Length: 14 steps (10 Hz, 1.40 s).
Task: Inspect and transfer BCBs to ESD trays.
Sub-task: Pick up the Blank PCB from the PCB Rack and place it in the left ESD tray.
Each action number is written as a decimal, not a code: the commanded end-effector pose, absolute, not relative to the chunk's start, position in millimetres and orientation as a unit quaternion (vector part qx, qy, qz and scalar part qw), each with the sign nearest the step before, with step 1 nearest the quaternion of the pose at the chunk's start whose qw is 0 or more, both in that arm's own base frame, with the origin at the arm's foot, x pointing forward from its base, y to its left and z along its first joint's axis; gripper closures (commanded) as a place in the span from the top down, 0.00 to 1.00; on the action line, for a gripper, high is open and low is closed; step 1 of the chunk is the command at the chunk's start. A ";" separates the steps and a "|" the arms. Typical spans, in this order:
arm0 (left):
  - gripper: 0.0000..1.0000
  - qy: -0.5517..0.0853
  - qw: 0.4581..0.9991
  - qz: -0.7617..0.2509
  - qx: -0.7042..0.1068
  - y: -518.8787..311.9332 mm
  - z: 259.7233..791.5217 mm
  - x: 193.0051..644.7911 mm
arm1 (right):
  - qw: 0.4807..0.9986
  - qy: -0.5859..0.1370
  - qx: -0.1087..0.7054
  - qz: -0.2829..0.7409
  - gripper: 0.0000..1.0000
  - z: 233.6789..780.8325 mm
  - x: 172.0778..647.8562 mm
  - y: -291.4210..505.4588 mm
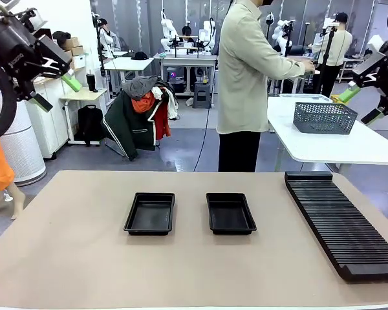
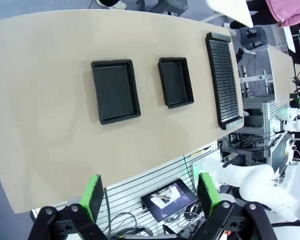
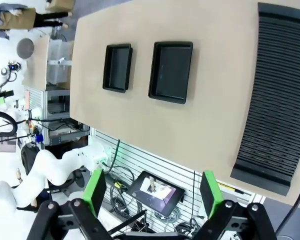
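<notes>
Two ESD trays lie side by side on the tan table, both with nothing in them: the left tray (image 1: 150,213) (image 2: 115,91) (image 3: 117,68) and the right tray (image 1: 230,213) (image 2: 175,82) (image 3: 171,71). The BCBs are out of view. My left gripper (image 1: 57,93) (image 2: 151,195) hangs high above the table's left edge, jaws open, holding nothing. High on the right, my right gripper (image 1: 361,105) (image 3: 152,192) is also open, with nothing between its green pads.
A long black ribbed rack (image 1: 346,223) (image 2: 223,80) (image 3: 277,95) lies along the table's right side. Beyond the far edge a person (image 1: 246,77) stands turned away at a white table (image 1: 336,145) bearing a grey mesh basket (image 1: 324,117).
</notes>
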<state>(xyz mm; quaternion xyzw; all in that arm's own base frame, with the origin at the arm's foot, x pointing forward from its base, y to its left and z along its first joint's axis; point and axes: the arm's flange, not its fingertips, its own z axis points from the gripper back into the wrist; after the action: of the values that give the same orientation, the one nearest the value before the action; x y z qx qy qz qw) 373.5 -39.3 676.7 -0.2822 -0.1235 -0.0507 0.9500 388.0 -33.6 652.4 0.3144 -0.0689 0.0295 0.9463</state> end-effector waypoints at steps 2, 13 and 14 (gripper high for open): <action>1.00 -0.108 0.952 -0.023 -0.284 -41.9 699.6 380.0 | 0.943 -0.074 0.326 0.002 1.00 670.1 388.5 -40.2; 1.00 -0.113 0.952 -0.019 -0.282 -36.8 716.6 374.8 | 0.935 -0.099 0.340 -0.021 1.00 686.4 396.4 -63.0; 1.00 -0.114 0.953 -0.019 -0.281 -36.3 717.4 373.7 | 0.936 -0.101 0.337 -0.019 1.00 687.8 395.5 -63.1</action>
<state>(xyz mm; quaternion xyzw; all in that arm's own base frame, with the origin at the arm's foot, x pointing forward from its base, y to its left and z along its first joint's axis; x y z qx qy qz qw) 376.9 -36.6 713.8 -0.2790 -0.1230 -0.0266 0.9520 394.4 -65.2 684.5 0.3353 -0.1058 -0.0217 0.9359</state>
